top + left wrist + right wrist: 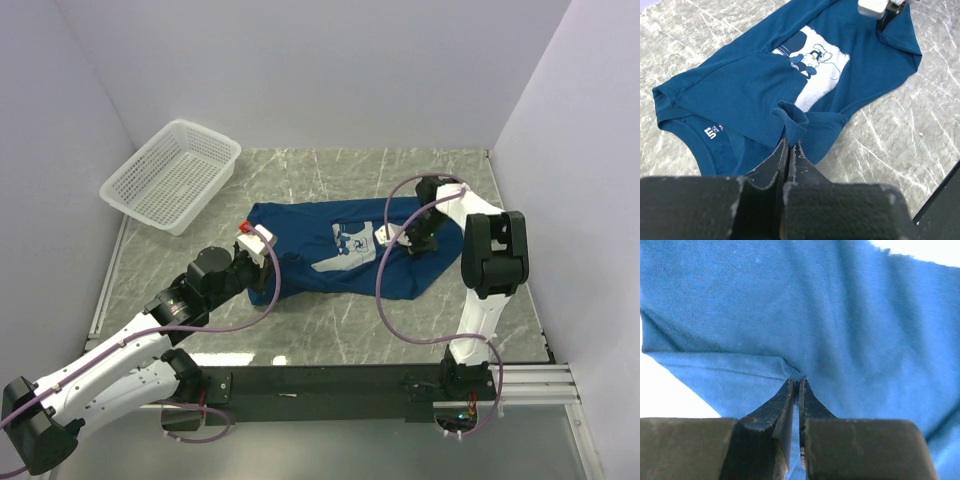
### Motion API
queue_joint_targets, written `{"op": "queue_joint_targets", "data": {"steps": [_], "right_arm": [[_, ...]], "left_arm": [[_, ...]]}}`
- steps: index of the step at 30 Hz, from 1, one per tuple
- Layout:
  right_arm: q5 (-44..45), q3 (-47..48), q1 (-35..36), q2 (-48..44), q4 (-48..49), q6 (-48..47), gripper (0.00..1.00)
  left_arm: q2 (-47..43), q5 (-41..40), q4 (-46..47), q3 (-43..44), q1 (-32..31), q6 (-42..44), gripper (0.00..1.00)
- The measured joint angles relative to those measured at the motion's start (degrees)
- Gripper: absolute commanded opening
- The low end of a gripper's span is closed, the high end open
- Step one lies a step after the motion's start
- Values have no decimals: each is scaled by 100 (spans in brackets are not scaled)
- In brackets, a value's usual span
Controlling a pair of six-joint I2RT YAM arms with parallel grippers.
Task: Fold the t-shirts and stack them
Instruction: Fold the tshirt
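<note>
A dark blue t-shirt (330,255) lies spread across the middle of the marble table, its pale chest print with a cartoon mouse (345,245) facing up. My left gripper (790,142) is shut on a bunched fold of the t-shirt (750,85) at its near left edge. In the top view that left gripper (255,243) sits at the shirt's left end. My right gripper (796,381) is shut on a pinch of the t-shirt (790,305) along a hem. From above, the right gripper (407,238) is over the shirt's right part.
A white plastic mesh basket (172,175) stands at the back left of the table. Grey walls close in the left, back and right sides. A black rail (330,385) runs along the near edge, and purple cables loop over the shirt.
</note>
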Motion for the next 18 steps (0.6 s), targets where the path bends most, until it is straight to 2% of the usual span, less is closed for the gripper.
{"op": "queue_joint_targets", "data": {"steps": [3,5,8,9,15,18], "right_arm": [[-90,-22,-48,-190,0,31,12],[-149,-70,-98,-363,15,59,13],[-223,-162,-153,-584,22,107,7],[-251,-192,-173,-629,24,122,0],[-595,-256,-260,-667,28,361,0],[-918,-306,-509,-852,144,837,0]], "left_arm": [[-2,0,4,-2,0,-2,1],[-4,2,11,-2,0,-4,1],[-17,0,13,-2,7,-4,1],[-22,2,13,-2,7,-4,1],[-87,2,11,-7,11,-15,1],[-184,0,9,-11,11,-55,1]]}}
